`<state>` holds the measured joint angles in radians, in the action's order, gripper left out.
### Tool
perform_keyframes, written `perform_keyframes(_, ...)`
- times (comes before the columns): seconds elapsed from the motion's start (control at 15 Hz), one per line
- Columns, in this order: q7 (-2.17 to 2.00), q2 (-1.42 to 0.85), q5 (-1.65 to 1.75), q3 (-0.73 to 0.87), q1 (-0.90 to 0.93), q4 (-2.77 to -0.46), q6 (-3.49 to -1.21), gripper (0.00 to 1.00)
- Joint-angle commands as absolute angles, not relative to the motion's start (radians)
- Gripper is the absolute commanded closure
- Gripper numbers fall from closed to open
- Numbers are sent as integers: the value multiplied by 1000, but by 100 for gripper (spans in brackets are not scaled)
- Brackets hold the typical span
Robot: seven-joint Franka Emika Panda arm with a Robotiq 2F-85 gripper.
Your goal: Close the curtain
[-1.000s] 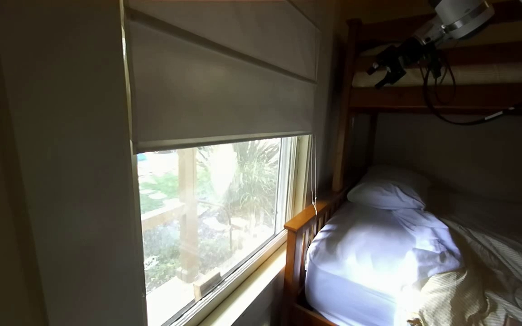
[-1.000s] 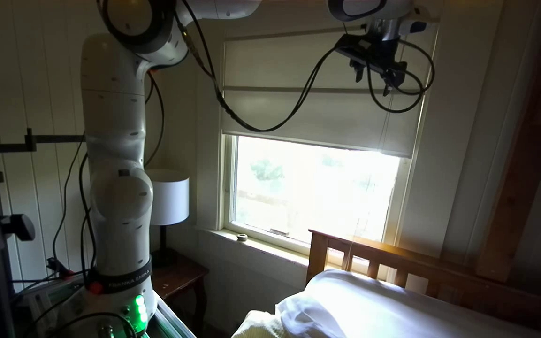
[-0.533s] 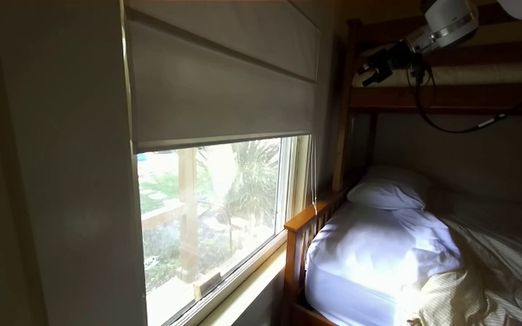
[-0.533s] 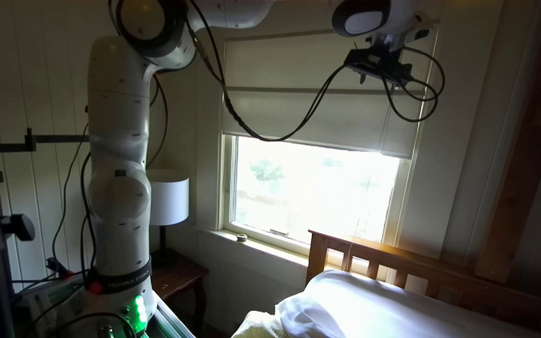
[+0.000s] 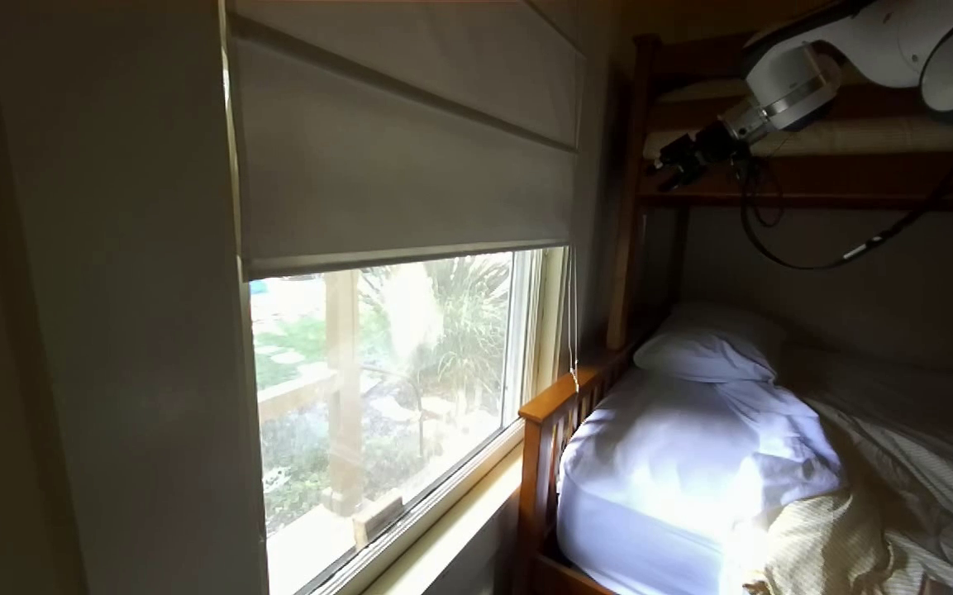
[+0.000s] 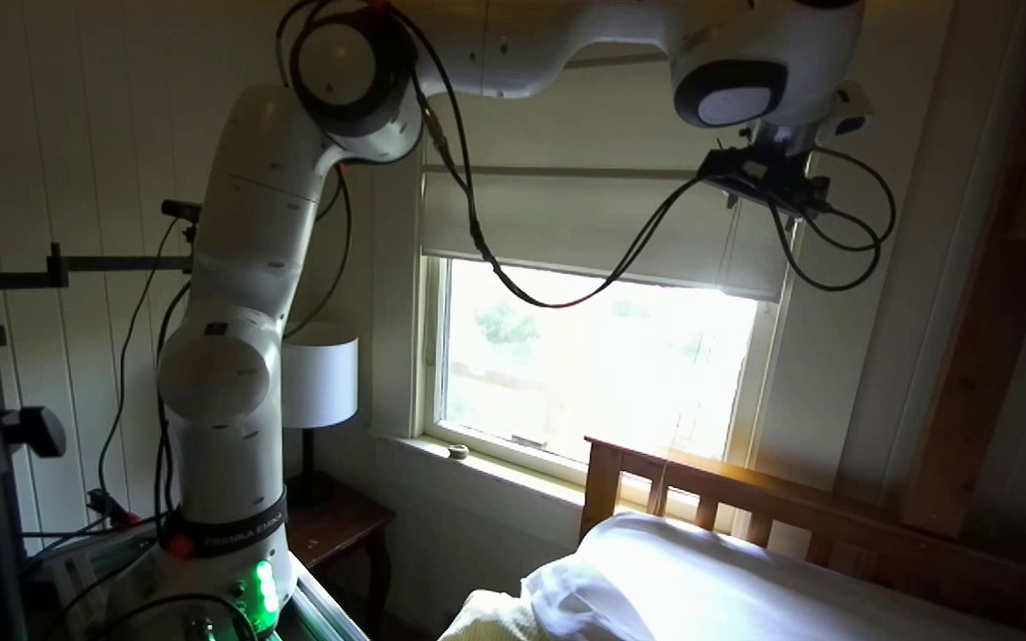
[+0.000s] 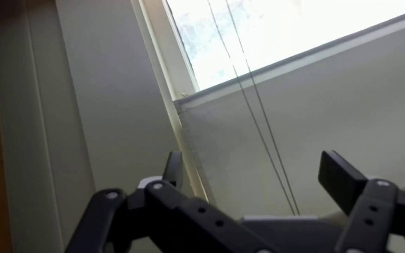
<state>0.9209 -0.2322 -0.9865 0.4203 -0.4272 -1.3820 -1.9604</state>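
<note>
Gripper (image 7: pixel 253 166) lower, jaws wide apart

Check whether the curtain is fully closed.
Partly closed: the curtain stops partway down the window, with bare glass below it in both exterior views.

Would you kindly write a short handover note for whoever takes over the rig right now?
Tool: open, holding nothing.
Fabric blind: part-way down over the upper window; the window glass below it is bare.
Cords: hanging in front of the blind, ungripped; in the wrist view they show between the open jaws, depth unclear.
Done: the blind is partly down; no grip made yet.
Left: covering the bare glass, probably by working the cords.
</note>
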Motion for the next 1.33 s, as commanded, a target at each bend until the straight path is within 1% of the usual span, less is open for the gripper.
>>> perform_keyframes(0.0,863,-308,-956,372,-464,-1266,-2011,0)
perform_keyframes(0.07,912,-268,-982,401,-440,-1342,-1993,0)
perform_keyframes(0.4,892,-292,-977,388,-444,-1302,-2011,0)
perform_keyframes(0.47,924,-275,-993,386,-437,-1336,-2069,0)
perform_keyframes(0.67,1086,-299,-1076,353,-451,-1331,-2059,0)
perform_keyframes(0.93,1257,-360,-1160,307,-464,-1277,-1956,0)
perform_keyframes(1.0,1286,-386,-1165,266,-494,-1246,-1934,0)
perform_keyframes(1.27,1311,-494,-1170,225,-517,-1118,-1889,0)
